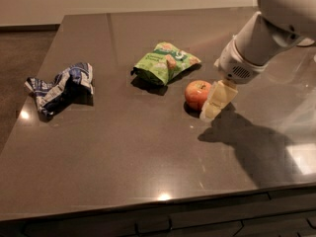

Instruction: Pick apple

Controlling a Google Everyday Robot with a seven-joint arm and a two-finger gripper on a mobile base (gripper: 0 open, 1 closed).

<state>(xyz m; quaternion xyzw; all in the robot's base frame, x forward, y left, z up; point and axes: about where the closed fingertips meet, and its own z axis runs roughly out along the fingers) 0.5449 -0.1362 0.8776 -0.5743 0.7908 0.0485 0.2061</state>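
Closely beside the apple, the end effector
The apple lies right of the middle of the table, just in front of the green snack bag; the end effector hangs low at its right side, open or closed I cannot tell. A crumpled blue bag lies well apart at left

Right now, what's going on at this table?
A robot arm extends in from the picture's right, its pincer low beside the apple, which sits on the dark table, not lifted. A green snack bag lies just behind the apple, and a crumpled blue wrapper lies far off toward the other edge.
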